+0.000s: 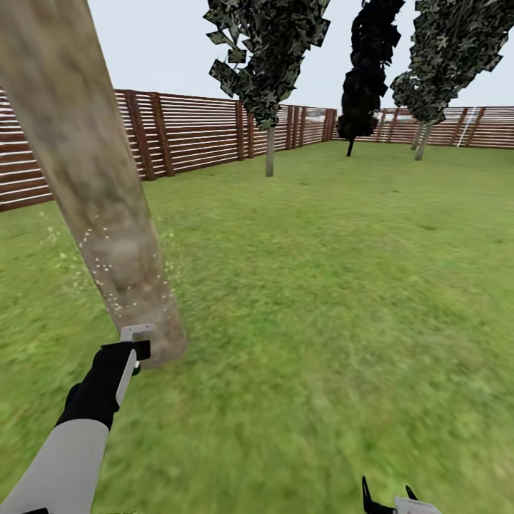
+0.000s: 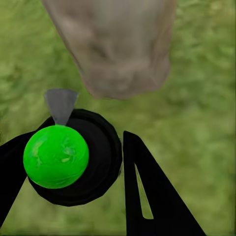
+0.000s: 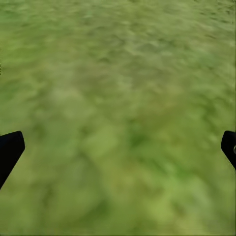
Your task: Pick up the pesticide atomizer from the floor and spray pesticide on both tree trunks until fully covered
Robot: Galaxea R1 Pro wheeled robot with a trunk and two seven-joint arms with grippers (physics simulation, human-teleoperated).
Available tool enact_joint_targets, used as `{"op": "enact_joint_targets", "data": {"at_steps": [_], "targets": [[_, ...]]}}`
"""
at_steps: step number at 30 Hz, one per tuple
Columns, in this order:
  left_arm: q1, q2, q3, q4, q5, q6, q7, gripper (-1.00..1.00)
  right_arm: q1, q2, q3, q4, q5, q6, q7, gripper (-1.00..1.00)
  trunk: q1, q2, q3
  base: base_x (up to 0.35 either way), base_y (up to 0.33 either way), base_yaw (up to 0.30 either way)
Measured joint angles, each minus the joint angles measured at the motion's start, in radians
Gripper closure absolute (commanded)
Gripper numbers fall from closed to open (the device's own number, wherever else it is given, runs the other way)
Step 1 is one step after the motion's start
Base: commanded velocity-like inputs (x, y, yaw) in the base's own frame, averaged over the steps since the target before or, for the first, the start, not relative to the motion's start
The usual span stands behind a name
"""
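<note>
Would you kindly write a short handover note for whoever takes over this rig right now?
Left claw: shut on the pesticide atomizer, nozzle aimed at the near tree trunk.
Right claw: open, over bare grass.
Done: atomizer picked up; whitish pesticide specks dot the near trunk's lower part.
Left: cover the rest of this trunk, then spray a second tree, apparently one farther off by the fence.

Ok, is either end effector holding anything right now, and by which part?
The left end effector grips the atomizer around its black body, nozzle aimed at the trunk. The right end effector is open over grass, holding nothing.
</note>
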Motion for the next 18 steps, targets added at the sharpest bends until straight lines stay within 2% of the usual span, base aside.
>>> {"op": "enact_joint_targets", "data": {"at_steps": [4,15,18], "targets": [[0.000,0.000,0.000,0.001,0.000,0.000,0.000,1.00,0.000,0.000,0.000,0.000,0.000,0.000,0.000,-1.00,0.000,0.000,0.000,0.113,-0.264,0.257],[0.000,-0.003,-0.001,0.001,0.000,-0.003,0.000,1.00,0.000,0.000,0.000,0.000,0.000,0.000,0.000,-1.00,0.000,0.000,0.000,0.139,-0.264,0.013],[0.000,-0.003,-0.001,0.001,0.000,-0.003,0.000,1.00,0.000,0.000,0.000,0.000,0.000,0.000,0.000,-1.00,0.000,0.000,0.000,0.140,-0.264,0.109]]}}
